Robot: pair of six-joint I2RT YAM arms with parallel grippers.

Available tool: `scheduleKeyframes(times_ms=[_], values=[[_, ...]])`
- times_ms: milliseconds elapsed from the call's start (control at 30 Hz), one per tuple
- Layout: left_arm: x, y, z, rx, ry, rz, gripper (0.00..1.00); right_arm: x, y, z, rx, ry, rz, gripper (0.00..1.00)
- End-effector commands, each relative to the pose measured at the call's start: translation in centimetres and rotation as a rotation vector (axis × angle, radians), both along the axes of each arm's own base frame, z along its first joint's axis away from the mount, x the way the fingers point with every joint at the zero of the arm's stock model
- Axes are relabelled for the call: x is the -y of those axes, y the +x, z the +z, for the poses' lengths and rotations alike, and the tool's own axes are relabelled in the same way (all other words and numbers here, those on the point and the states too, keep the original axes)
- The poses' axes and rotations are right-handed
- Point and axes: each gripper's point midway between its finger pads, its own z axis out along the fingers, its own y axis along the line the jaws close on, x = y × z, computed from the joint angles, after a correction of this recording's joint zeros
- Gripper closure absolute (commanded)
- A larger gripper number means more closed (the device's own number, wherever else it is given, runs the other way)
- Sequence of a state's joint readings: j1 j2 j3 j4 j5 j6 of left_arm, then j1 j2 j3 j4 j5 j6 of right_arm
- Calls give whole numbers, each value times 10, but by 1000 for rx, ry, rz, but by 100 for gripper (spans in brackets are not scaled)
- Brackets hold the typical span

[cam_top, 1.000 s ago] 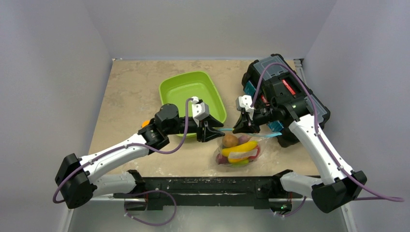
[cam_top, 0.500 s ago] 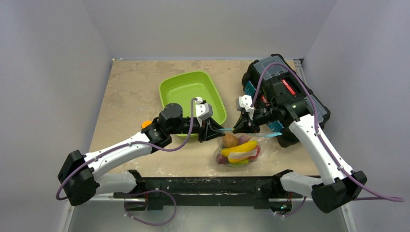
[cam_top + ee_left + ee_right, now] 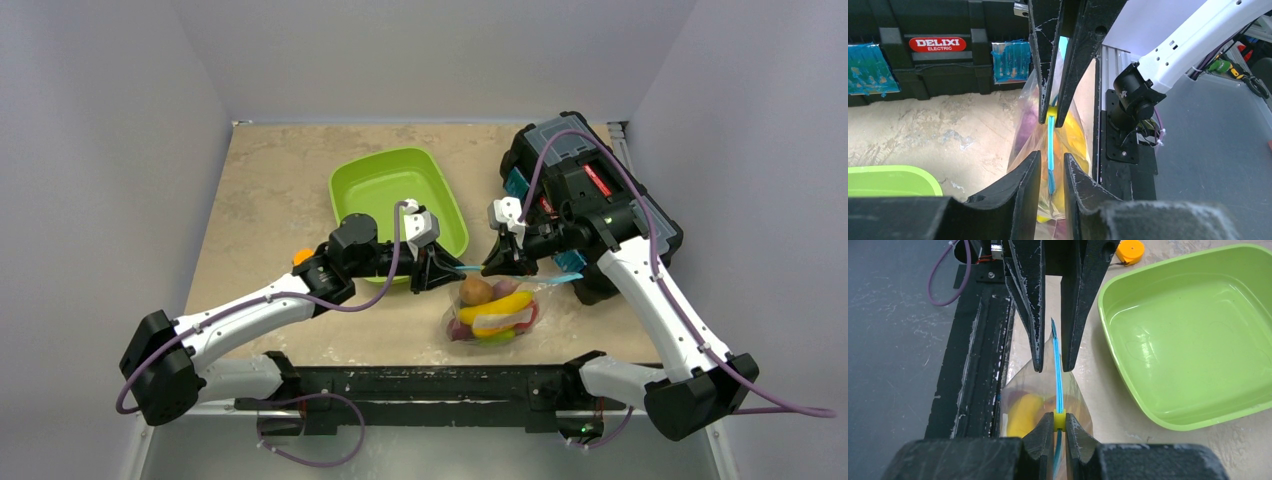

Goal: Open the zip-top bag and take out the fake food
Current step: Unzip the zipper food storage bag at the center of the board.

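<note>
One zip-top bag (image 3: 495,305) lies lower centre in the overhead view, holding fake food (image 3: 497,308): several pieces, exact count obscured. One green tray (image 3: 395,185) sits above-left of it. Two grippers meet at its blue zip strip (image 3: 1058,380). Right gripper (image 3: 1060,415) is clamped on the yellow slider (image 3: 1060,421). Left gripper (image 3: 1051,155) has its fingers (image 3: 1025,175) narrowly apart, straddling the strip; contact indeterminate.

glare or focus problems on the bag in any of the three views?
Top external: even light, soft shadows, slight glint on the zip-top bag. Left wrist: bag evenly lit, clear around the zip strip; left claw fingers soft. Right wrist: strip sharp, mild sheen on the green tray, right claw base blurred.
</note>
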State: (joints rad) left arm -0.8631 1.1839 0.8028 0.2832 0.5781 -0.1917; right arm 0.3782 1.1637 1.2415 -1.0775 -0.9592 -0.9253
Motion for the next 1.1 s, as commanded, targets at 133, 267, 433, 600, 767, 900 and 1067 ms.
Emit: scheduleKeyframes(times_ms=[133,267,433,600,767,900,1067], values=[[4,10,27,32,-73,31,100,0,-3,9,27,24,16,100],[0,10,29,42,-94,53,100,1,-3,9,28,21,12,100],[-12,11,28,71,-102,104,100,3,-3,11,21,31,1,100],[-21,12,25,93,-97,143,100,6,-2,11,21,33,-13,100],[-28,13,25,114,-85,164,100,8,0,13,26,36,-26,100],[-34,13,25,133,-74,182,100,10,1,14,31,36,-33,100],[-42,12,22,144,-58,204,100,12,2,14,38,37,-43,100]])
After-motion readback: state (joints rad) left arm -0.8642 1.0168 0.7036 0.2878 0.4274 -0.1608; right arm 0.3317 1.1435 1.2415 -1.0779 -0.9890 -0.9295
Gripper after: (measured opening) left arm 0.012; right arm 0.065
